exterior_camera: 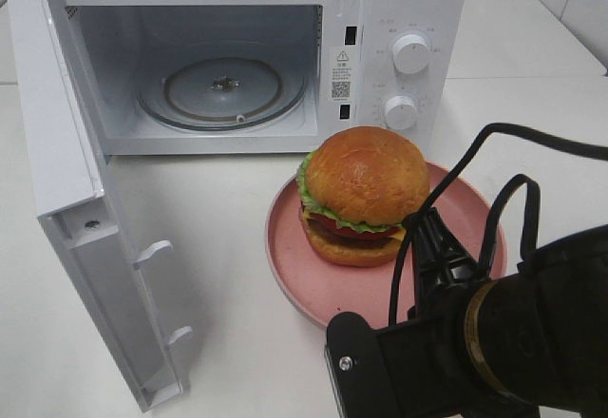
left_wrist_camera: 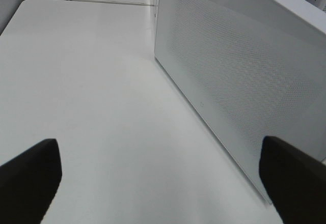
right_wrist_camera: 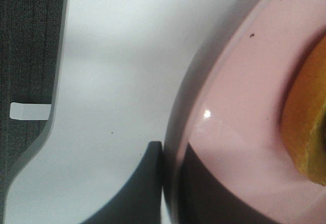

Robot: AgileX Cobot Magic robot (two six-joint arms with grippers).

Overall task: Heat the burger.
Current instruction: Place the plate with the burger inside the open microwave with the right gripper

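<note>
Nearest, the big black right arm came in with thin black cables looping over it. Its right claw was pressed together on the plate's rim, with one tip on each side of it. The plate was round, pink, smooth and shiny, and it was held by its rim above the white tabletop. The burger sat on the plate, toward its far side. It had a round, glossy, golden-brown bun on top, curly green lettuce, a red tomato slice, a bit of yellow cheese and a dark patty. To the left, the white door of the microwave stood wide open. The left claw hung over the bare tabletop by the door's dotted outer side, its two dark tips spread far apart with nothing between them. Behind the plate stood the boxy white microwave. Inside it lay a round, clear glass tray. On its front were two round white knobs, one above the other.
</note>
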